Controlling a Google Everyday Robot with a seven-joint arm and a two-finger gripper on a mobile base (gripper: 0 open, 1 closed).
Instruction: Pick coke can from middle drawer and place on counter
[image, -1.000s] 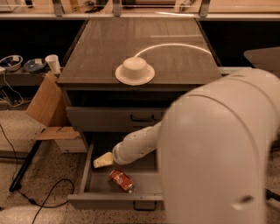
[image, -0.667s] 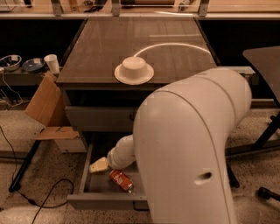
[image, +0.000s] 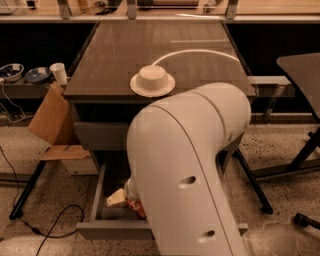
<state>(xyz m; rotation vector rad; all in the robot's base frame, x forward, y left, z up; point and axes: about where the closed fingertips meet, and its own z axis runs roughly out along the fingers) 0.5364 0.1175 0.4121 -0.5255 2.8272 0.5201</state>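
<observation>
The middle drawer (image: 114, 230) is pulled open below the counter (image: 125, 50). The coke can (image: 135, 207) lies on the drawer floor; only a red sliver shows beside my arm. My gripper (image: 116, 198) is down inside the drawer, its pale tip just left of the can and right next to it. I cannot tell whether it touches the can. My big white arm (image: 185, 170) hides most of the drawer and the rest of the can. A white bowl (image: 152, 80) sits upside down at the counter's front edge.
A cardboard box (image: 50, 122) leans left of the cabinet. A white cup (image: 59, 73) and dishes (image: 12, 71) sit on a low shelf at far left. A cable (image: 50, 222) runs over the floor. A dark table (image: 302, 65) and stand legs (image: 252, 182) are on the right.
My arm has swung left and now hides much more of the drawer. The gripper has dropped lower, closer to the can. The can has not moved.
</observation>
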